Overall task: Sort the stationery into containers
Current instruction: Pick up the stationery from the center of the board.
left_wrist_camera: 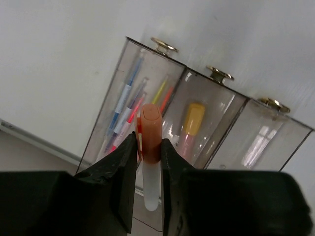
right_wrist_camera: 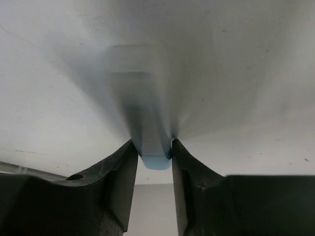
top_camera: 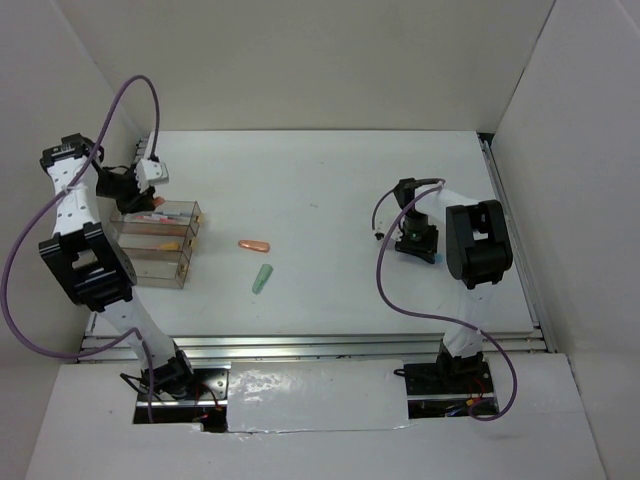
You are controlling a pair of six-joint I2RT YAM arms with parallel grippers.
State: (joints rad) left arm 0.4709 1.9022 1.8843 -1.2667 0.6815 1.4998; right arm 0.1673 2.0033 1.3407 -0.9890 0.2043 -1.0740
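Observation:
My left gripper is shut on an orange-capped marker with a pale barrel. It holds it above the far end of the clear containers. In the top view the left gripper is over the containers at the left. The far compartment holds blue, pink and yellow pens; the one beside it holds a yellow-capped marker. My right gripper is closing on a pale blue piece close to the table. The right gripper shows in the top view at mid right. An orange piece and a pale green piece lie loose mid-table.
White walls enclose the table on three sides. A metal rail runs along the near edge. Purple cables hang from both arms.

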